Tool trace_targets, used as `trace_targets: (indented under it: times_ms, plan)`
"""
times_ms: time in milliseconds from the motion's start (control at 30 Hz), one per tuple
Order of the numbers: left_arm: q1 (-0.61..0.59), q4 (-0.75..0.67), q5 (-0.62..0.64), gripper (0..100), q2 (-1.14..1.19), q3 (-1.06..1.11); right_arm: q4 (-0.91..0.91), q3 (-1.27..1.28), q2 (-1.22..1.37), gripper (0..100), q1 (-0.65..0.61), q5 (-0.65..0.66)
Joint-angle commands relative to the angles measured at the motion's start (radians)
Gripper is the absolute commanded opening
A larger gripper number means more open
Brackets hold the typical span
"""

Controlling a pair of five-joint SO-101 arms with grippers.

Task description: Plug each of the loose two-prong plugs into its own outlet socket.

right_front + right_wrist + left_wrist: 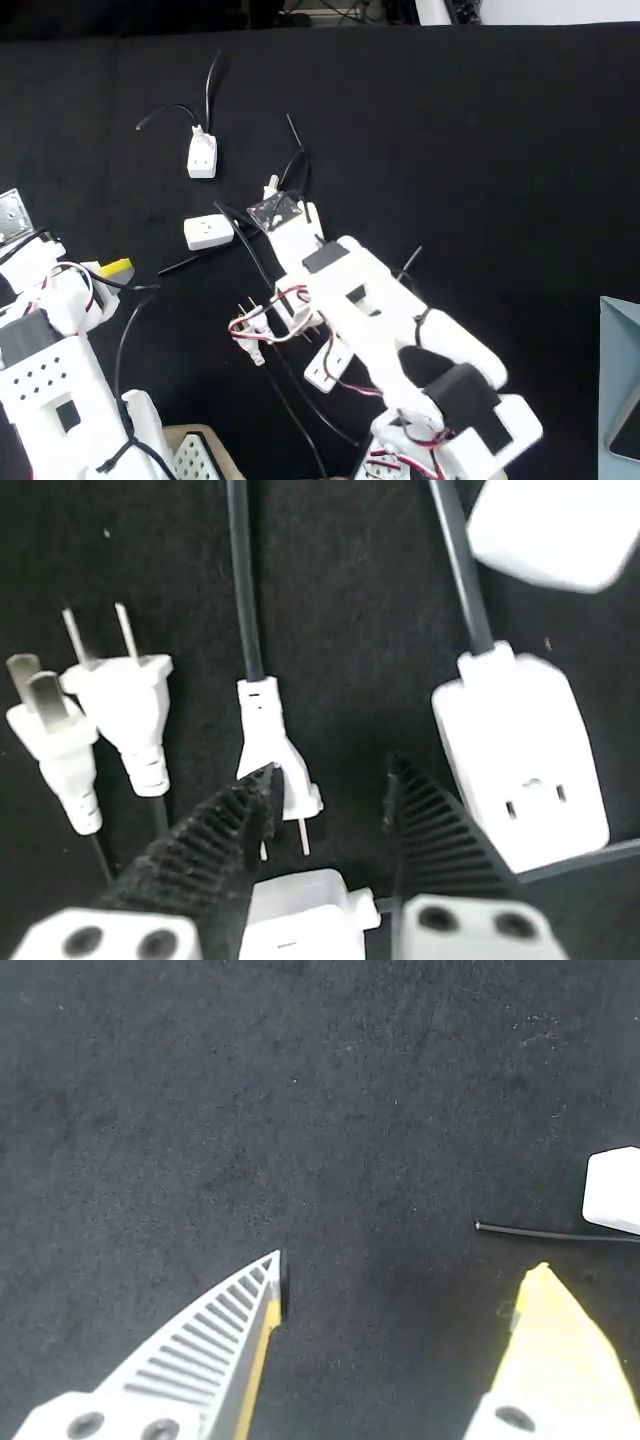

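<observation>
Step in hand, as I judge it: lining up a pick on one plug, grasp not yet made.

Your right gripper (332,775) hangs over the black cloth (340,630) with its fingers spread and nothing clamped. The nearest plug (270,745) lies flat just beside the black finger (215,840), prongs pointing back toward the wrist and cord running away. A second plug (125,705) and a third plug (55,740) lie close side by side, off to that finger's outer side. A socket block (525,760) sits past the other finger, slots up and empty. A farther socket (545,530) lies beyond it.

Your left gripper (410,1265) is released and empty over bare cloth. A white block (615,1190), probably a socket, lies near its yellow finger (555,1350).

Next move: shift sideways so the nearest plug's body sits centred between the jaws, then close on the body, not the prongs or cord. Its prongs face away from the slots, so expect to turn it before insertion. An off-centre pinch could skid it along the cloth.
</observation>
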Motion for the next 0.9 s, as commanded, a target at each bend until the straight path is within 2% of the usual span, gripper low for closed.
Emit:
trace_targets:
  times_ms: [0,200,433,700,867]
  plan:
    - [-0.007,-0.012,0.006,36,-0.012,-0.005,-0.023,-0.001,0.044,17.3,-0.054,-0.035]
    - [-0.007,-0.012,0.006,36,-0.012,-0.005,-0.017,0.001,0.045,17.3,-0.160,-0.103]
    - [-0.007,-0.012,0.006,36,-0.012,-0.005,-0.017,0.008,0.054,17.2,-0.164,-0.110]
    - [-0.008,-0.012,0.006,36,-0.012,-0.005,-0.025,0.001,0.047,1.5,-0.160,-0.103]
    - [-0.008,-0.018,0.006,36,-0.012,0.008,0.014,-0.016,-0.001,1.2,-0.158,-0.101]
